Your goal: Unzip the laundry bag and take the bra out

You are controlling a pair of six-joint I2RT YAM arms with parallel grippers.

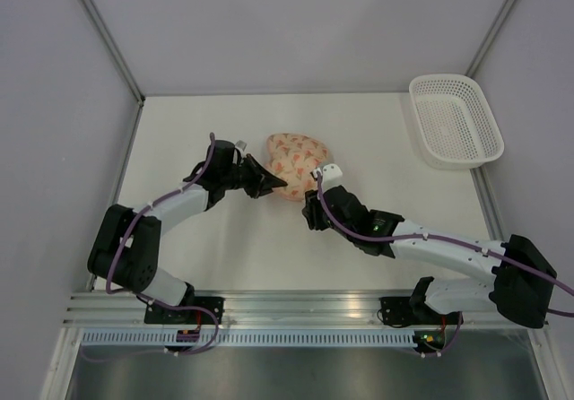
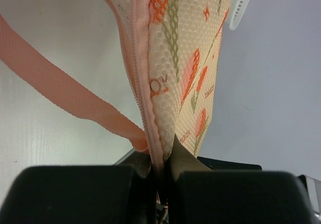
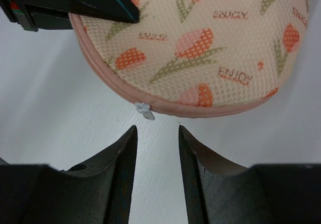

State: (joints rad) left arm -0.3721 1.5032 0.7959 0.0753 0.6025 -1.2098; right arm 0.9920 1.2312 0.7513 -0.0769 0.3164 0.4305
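- Bag (image 1: 294, 167): cream mesh pouch w/ orange-pink tulip print and pink zip trim. Held up off table (image 1: 233, 247) by L gripper, approx. centre.
- L gripper (image 1: 272, 182): clamped on bag's left edge. Wrist view shows both fingers (image 2: 100, 194) pressed together w/ pink trim and mesh pinched between them, the bag rising out of the grip.
- Loop (image 2: 60, 88): pink strap. Runs from the trim beside the pinch point and out across the table.
- R gripper (image 3: 155, 138): fingers apart, nothing between them. Sits at bag's near edge, close but not touching.
- Zip pull (image 3: 144, 110): small white tab on the pink trim at bag's near rim, just ahead of the R gripper's gap.
- Zip: closed along the stretch seen in R wrist view.
- Bra: not visible in any view.
- Basket (image 1: 455, 120): white plastic lattice at far right corner of table, well apart from bag and both arms.
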